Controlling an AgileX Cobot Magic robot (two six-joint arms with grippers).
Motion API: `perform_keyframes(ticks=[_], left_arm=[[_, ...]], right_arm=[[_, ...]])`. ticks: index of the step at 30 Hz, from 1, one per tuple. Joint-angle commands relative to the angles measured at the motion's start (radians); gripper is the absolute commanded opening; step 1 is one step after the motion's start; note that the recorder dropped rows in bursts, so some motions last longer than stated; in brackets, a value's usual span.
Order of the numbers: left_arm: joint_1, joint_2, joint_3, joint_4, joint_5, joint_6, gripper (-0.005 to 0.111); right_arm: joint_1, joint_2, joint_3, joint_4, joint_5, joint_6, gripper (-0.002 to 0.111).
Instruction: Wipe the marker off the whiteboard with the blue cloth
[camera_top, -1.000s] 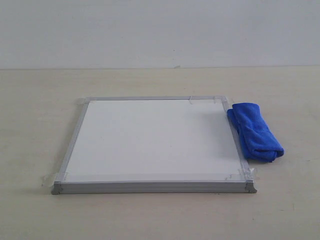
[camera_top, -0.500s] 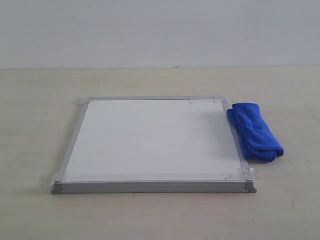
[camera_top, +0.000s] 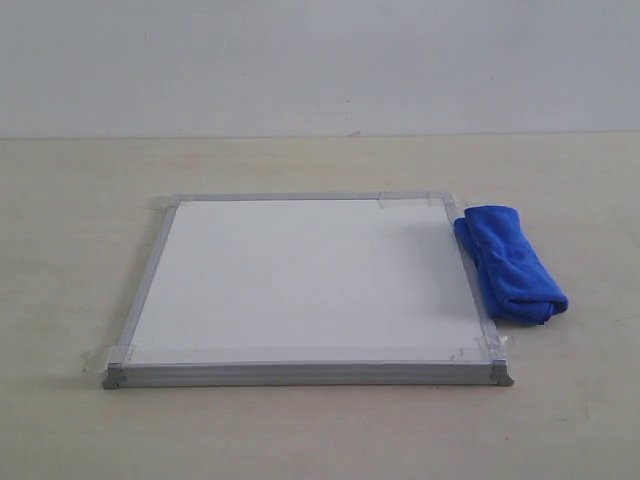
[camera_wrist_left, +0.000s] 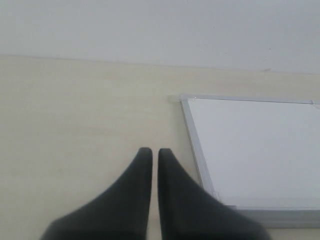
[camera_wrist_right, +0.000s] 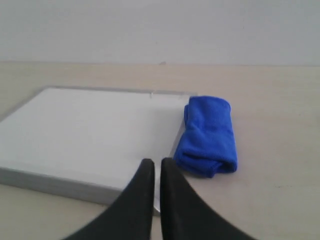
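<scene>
The whiteboard (camera_top: 305, 280) lies flat on the table, silver-framed with tape at its corners; its surface looks plain white, and no red marker line shows in any view. The blue cloth (camera_top: 509, 262) lies folded on the table against the board's right edge. Neither arm appears in the exterior view. My left gripper (camera_wrist_left: 151, 152) is shut and holds nothing, over bare table beside the whiteboard (camera_wrist_left: 257, 150). My right gripper (camera_wrist_right: 155, 162) is shut and holds nothing, near the whiteboard (camera_wrist_right: 85, 132) at its near corner, short of the blue cloth (camera_wrist_right: 208, 135).
The pale wooden table (camera_top: 80, 200) stretches around the board on all sides. A plain white wall (camera_top: 320, 60) stands behind it.
</scene>
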Motion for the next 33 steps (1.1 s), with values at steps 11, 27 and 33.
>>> perform_keyframes(ticks=[11, 27, 33], left_arm=[[0.0, -0.003, -0.003, -0.01, -0.001, 0.006, 0.004], [0.0, -0.003, -0.003, -0.01, -0.001, 0.006, 0.004], [0.0, -0.003, -0.003, -0.01, -0.001, 0.006, 0.004]], right_arm=[[0.002, -0.005, 0.005, -0.013, 0.061, 0.043, 0.001], [0.002, -0.005, 0.005, -0.013, 0.061, 0.043, 0.001], [0.002, -0.005, 0.005, -0.013, 0.061, 0.043, 0.001]])
